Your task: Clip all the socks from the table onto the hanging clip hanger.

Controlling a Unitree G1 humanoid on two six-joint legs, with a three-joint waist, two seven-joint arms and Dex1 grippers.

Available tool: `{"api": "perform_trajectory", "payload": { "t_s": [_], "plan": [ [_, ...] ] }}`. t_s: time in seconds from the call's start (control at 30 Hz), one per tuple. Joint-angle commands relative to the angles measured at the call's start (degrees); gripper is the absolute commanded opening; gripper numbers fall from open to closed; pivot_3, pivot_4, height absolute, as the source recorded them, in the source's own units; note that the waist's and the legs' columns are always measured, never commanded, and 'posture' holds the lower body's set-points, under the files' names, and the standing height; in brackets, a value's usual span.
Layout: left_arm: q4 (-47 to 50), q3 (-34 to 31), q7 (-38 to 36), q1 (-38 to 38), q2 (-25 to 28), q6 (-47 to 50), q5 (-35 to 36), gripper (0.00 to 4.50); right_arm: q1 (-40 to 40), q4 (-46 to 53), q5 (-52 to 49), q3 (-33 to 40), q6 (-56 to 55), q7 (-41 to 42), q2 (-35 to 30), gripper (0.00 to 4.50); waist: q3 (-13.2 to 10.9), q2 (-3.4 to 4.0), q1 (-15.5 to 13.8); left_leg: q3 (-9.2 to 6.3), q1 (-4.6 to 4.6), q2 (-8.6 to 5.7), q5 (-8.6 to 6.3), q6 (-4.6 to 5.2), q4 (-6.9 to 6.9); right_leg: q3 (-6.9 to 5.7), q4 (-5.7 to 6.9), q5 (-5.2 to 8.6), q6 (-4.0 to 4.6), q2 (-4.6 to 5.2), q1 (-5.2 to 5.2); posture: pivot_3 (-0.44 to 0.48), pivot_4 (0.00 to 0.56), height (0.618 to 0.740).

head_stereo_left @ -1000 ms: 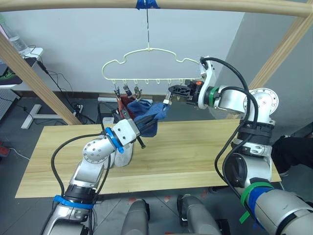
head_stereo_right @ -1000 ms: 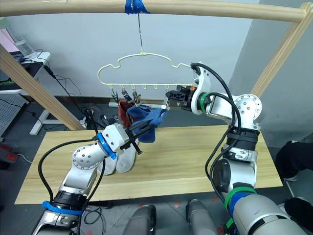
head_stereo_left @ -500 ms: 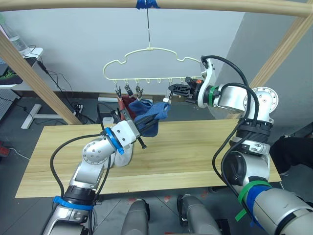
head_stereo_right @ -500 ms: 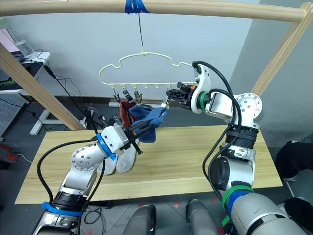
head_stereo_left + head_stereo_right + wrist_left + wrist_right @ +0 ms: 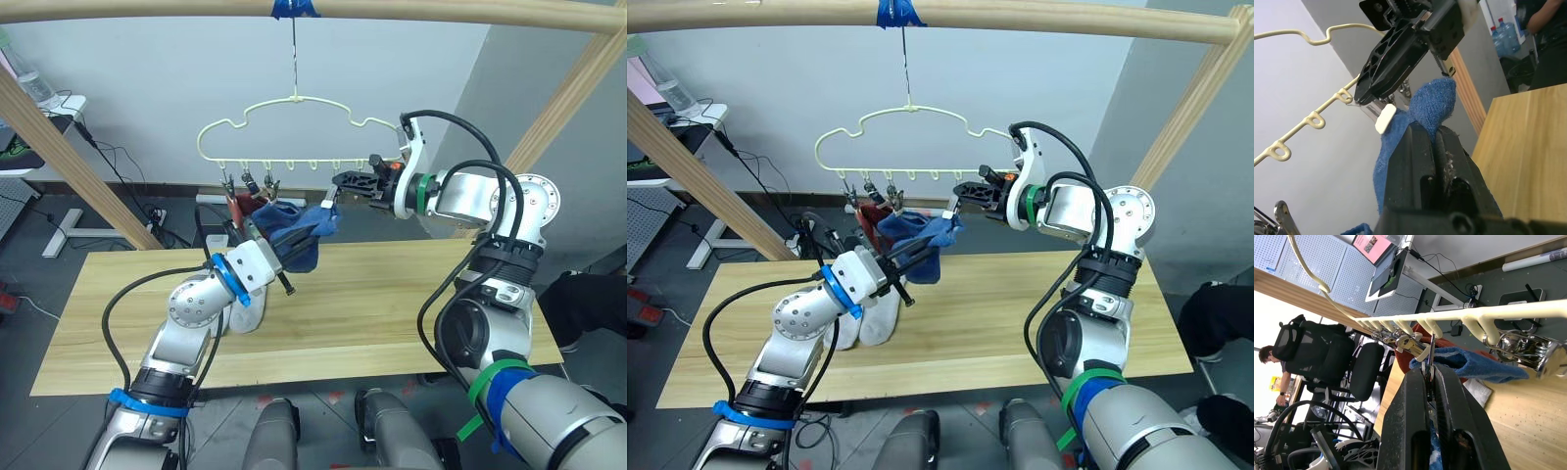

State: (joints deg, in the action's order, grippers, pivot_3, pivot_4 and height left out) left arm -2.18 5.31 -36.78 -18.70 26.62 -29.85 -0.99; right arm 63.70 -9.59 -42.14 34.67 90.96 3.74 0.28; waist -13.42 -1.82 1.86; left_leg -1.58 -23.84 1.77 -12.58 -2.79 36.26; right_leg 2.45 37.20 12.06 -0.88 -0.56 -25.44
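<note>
Two red socks and one blue sock (image 5: 257,204) hang clipped; left gripper (image 5: 278,247) clamps the other blue sock (image 5: 299,231), right gripper (image 5: 340,180) pinches a clip (image 5: 1427,357); grey socks (image 5: 867,318) wait on the table (image 5: 392,304).

The rust red socks (image 5: 247,206) at frame centre are mostly hidden behind the blue socks (image 5: 299,227). The grey socks (image 5: 867,318) lower left sit largely under the left arm. Whether the small clip (image 5: 331,204) grips fabric is too small to tell.
</note>
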Motion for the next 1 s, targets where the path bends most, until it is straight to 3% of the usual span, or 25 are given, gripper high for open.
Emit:
{"api": "perform_trajectory", "payload": {
  "t_s": [0.03,0.23,0.33,0.57,0.67,0.77,0.9,1.0],
  "plan": [
    [0.9,-0.7,1.0,-0.9,0.2,-1.5,0.2,0.02,-0.1,2.6,-0.6,-3.4,-0.5,2.1,-1.3,0.0,0.0,0.0,0.0,0.0,-0.01,0.0,0.0,0.0,0.0,0.0,0.0,0.0,0.0,0.0,0.0,0.01,0.223,0.74],
    [1.0,-0.6,1.1,-0.7,0.3,-1.7,0.2,0.02,-0.9,2.7,-0.5,-5.1,-1.6,3.5,-2.1,0.0,0.0,0.0,0.0,0.0,0.0,0.0,-0.01,0.01,0.0,0.0,-0.01,0.0,0.0,0.0,0.0,0.014,0.222,0.74],
    [1.2,-0.5,1.1,-0.8,0.3,-1.6,0.2,0.0,-1.1,2.8,-0.7,-5.2,-1.7,3.9,-2.0,0.87,0.0,0.0,0.0,0.0,0.0,0.0,-0.01,0.01,0.0,0.0,-0.01,0.0,0.0,0.0,0.0,0.014,0.221,0.74],
    [1.1,-0.2,1.4,-1.0,0.2,-0.9,0.0,0.0,-2.2,3.8,-0.7,-6.0,-1.4,4.6,-2.3,3.35,0.0,0.0,0.0,0.0,0.0,0.0,-0.01,0.01,0.0,0.0,-0.01,0.0,0.0,0.0,0.0,0.017,0.217,0.74],
    [1.3,0.2,1.0,-0.8,0.2,0.2,0.4,0.0,-4.7,8.3,0.6,-11.4,-3.9,6.5,-5.7,4.39,0.0,0.0,0.0,-0.01,0.0,0.0,-0.01,0.01,0.0,0.0,-0.01,0.0,0.0,0.0,0.0,0.015,0.214,0.74],
    [1.6,0.1,1.2,-0.8,-0.3,3.2,1.5,0.0,-9.6,17.4,0.8,-20.1,-8.1,10.8,-11.6,4.46,0.0,0.0,-0.2,-0.04,-0.03,-0.02,-0.01,0.01,-0.01,-0.03,-0.05,0.06,-0.09,0.01,0.01,0.011,0.214,0.74],
    [2.5,-0.3,1.7,-0.8,-0.9,7.8,2.8,0.0,-14.3,25.3,0.5,-24.4,-11.0,13.0,-15.8,4.46,0.0,0.0,0.0,-0.02,-0.04,-0.03,-0.02,0.03,0.0,-0.01,-0.08,0.06,-0.1,0.03,0.01,0.002,0.211,0.74],
    [3.8,-0.6,-0.6,-0.5,-1.1,12.3,7.1,0.75,-17.3,30.7,2.3,-25.2,-14.6,11.0,-16.5,4.5,0.0,0.0,0.2,-0.03,0.02,0.02,-0.02,0.03,0.0,0.0,0.0,0.06,-0.1,-0.03,0.01,-0.003,0.209,0.74]
  ]
}}
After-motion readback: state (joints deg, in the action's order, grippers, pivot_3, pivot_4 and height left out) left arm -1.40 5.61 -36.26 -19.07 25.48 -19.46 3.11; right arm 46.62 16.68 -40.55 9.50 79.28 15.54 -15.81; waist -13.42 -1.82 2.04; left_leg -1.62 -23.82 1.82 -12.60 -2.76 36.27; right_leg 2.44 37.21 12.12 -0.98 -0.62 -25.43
